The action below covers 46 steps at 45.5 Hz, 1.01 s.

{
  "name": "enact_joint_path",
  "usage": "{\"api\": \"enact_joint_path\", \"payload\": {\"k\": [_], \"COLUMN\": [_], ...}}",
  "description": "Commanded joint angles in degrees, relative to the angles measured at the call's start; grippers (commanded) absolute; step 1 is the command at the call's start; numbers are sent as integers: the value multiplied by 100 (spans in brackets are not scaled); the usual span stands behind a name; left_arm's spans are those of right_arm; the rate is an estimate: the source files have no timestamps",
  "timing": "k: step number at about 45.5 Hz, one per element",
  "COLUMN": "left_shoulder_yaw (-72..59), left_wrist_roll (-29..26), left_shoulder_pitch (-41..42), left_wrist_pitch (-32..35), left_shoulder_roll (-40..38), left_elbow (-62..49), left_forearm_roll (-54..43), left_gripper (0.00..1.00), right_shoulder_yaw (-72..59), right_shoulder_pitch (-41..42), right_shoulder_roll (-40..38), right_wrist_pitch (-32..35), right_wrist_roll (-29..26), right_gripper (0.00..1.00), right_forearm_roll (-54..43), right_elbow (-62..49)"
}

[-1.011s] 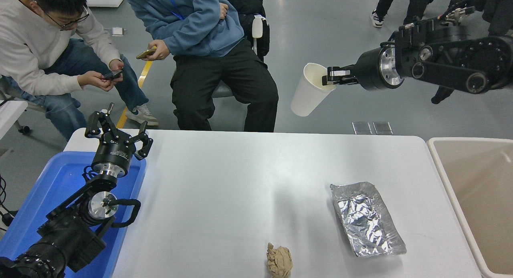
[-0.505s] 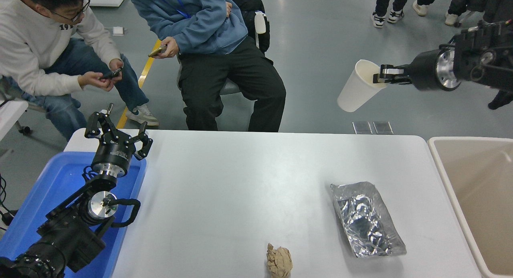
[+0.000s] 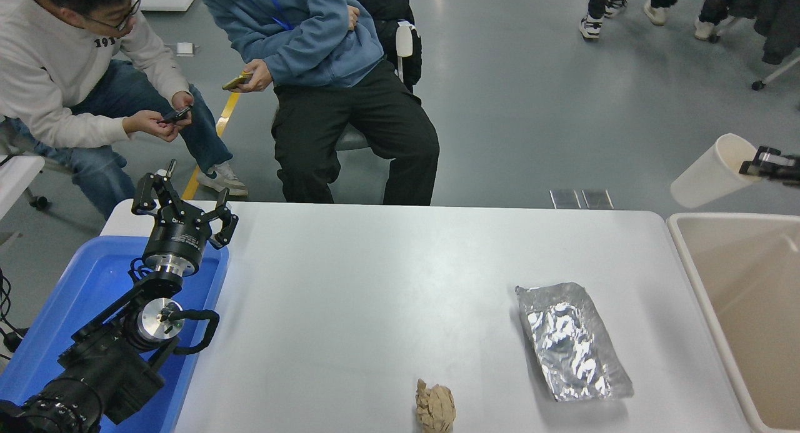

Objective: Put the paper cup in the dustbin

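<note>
The cream-white paper cup [image 3: 709, 174] hangs tilted in the air at the right edge, just above the far rim of the beige dustbin [image 3: 690, 264]. My right gripper [image 3: 756, 166] is shut on the cup's rim; most of that arm is out of the picture. The dustbin stands beside the table's right end, and its inside looks bare. My left gripper [image 3: 181, 202] is open and parked at the lower left over the blue tray.
A crinkled silver foil pouch [image 3: 572, 339] lies on the white table [image 3: 350, 295] at the right. A crumpled brown paper ball [image 3: 435, 408] sits at the front edge. A blue tray [image 3: 69, 302] lies under the left arm. Two people sit at the far side.
My right gripper has carried the paper cup rightwards and down, from above the floor past the table's far edge to over the dustbin's far rim. The left arm has not moved.
</note>
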Motion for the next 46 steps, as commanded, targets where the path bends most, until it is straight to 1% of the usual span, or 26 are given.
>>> {"api": "enact_joint_path", "payload": {"k": [1, 10, 15, 22, 37, 41, 46], "left_shoulder_yaw": [0, 0, 0, 0, 0, 0, 0], "left_wrist_roll": [0, 0, 0, 0, 0, 0, 0], "left_shoulder_pitch": [0, 0, 0, 0, 0, 0, 0], "left_wrist_pitch": [-8, 1, 1, -8, 1, 0, -8], "left_shoulder_roll": [1, -8, -8, -8, 1, -8, 1], "left_elbow": [1, 1, 1, 1, 1, 1, 1], "left_forearm_roll": [-1, -1, -1, -1, -1, -1, -1], "left_gripper": [100, 100, 100, 100, 100, 100, 100], "right_shoulder_yaw": [930, 1730, 1871, 1924, 1959, 1977, 1977], "right_shoulder_pitch": [-1544, -2555, -2898, -3583, -4155, -4243, -4349], "right_shoulder_roll": [-169, -19, 332, 938, 2169, 2362, 2468], "right_wrist_pitch": [-211, -220, -229, -150, -193, -202, -220], "right_wrist_roll": [12, 12, 3, 12, -41, -67, -103], "right_gripper": [0, 0, 0, 0, 0, 0, 0], "right_forearm_roll": [33, 42, 77, 789, 930, 1061, 1194], "right_elbow": [-864, -1471, -2076, -3280, -4758, -5030, -5119]}}
